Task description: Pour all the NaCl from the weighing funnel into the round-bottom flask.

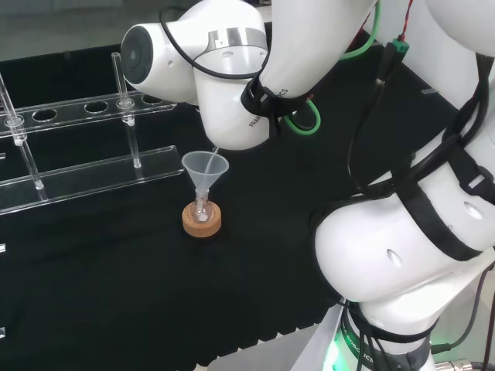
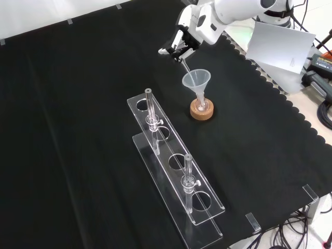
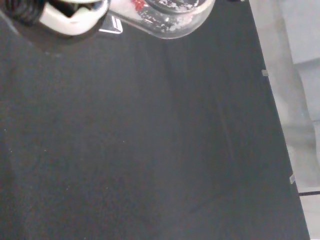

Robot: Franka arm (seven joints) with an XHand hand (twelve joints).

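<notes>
Black cloth is covering the bench (image 2: 78,104), and a clear acrylic rack (image 2: 176,171) with two upright glass rods is standing across its middle. Beyond the rack in the front view, a cork ring (image 2: 202,110) is sitting on the cloth, carrying a small flask (image 2: 202,105) with a clear cone funnel (image 2: 196,81) standing upright in its neck.

Coming in from the top of the front view, the hand (image 2: 179,44) is hovering just up and to the left of the cone's mouth. Its fingers are curling around a clear weighing funnel (image 3: 172,15); in the wrist view white grains are clinging inside its bowl. A thin glass stem is slanting down from the hand toward the cone, its long axis pointing into the mouth. In the head view the stem's tip is appearing down inside the cone, under the arm's white link.

The pour seems to be underway or about to start; the tip is sitting inside the mouth, not beside it.
</notes>
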